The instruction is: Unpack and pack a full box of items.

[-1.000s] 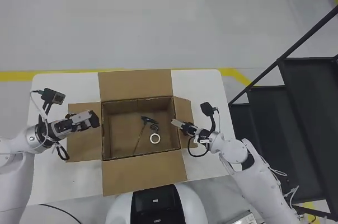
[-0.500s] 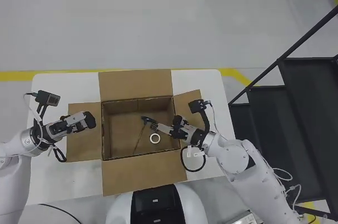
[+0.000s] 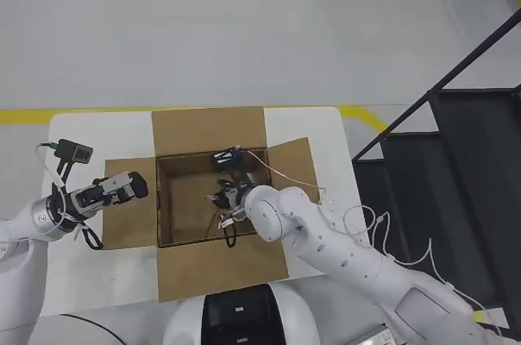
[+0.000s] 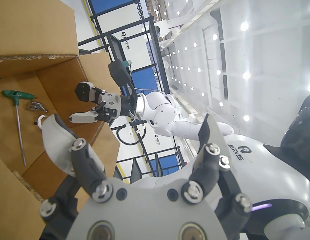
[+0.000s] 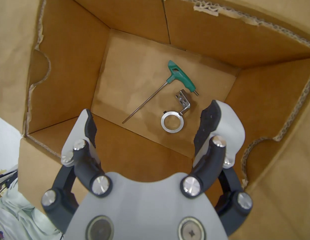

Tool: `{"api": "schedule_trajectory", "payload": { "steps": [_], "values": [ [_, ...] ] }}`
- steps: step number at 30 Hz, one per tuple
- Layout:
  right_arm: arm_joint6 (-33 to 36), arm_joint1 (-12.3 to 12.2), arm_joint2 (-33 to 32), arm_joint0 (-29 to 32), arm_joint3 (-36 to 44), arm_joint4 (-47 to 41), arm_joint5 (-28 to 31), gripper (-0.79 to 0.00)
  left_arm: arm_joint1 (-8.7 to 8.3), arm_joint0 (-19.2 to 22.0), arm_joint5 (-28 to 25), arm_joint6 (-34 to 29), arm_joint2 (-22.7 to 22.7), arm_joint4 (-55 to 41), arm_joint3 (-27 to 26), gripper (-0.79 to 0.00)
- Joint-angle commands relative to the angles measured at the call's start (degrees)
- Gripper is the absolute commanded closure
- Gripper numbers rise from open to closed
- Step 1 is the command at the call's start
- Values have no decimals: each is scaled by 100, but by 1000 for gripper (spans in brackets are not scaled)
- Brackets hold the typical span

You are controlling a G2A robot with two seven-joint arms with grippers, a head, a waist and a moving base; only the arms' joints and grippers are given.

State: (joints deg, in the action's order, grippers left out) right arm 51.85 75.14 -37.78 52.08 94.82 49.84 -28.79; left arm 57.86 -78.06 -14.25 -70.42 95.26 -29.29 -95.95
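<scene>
An open cardboard box (image 3: 213, 129) stands on the white table. On its floor lie a green T-handle hex key (image 5: 181, 76), a small metal bracket (image 5: 182, 99) and a metal ring (image 5: 163, 122) touching the bracket. My right gripper (image 5: 150, 111) hangs open inside the box mouth, just above the ring and bracket, with nothing between its fingers. It also appears as the right gripper (image 4: 78, 104) in the left wrist view, to the right of the hex key (image 4: 16, 94). My left gripper (image 3: 140, 184) is open and empty over the box's left flap.
The box's right flap (image 3: 295, 164) stands tilted up beside my right arm. Bare table (image 3: 97, 138) lies left of and behind the box. A black metal rack (image 3: 450, 155) stands off the table's right side.
My right arm has swung from outside the right flap into the box, above the ring and bracket. The left gripper drew back a little to the left, then stayed still.
</scene>
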Motion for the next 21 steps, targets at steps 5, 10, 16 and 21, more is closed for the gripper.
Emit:
{"api": "schedule_trajectory", "payload": {
  "steps": [5,10,16,21],
  "values": [
    [168,157,245,-262,-320,-27,-178,-785,0,0,0,0,0,0,0,-785],
    [168,157,245,-262,-320,-27,-178,-785,0,0,0,0,0,0,0,-785],
    [168,157,245,-262,-320,-27,-178,-785,0,0,0,0,0,0,0,-785],
    [168,157,245,-262,-320,-27,-178,-785,0,0,0,0,0,0,0,-785]
  ]
}}
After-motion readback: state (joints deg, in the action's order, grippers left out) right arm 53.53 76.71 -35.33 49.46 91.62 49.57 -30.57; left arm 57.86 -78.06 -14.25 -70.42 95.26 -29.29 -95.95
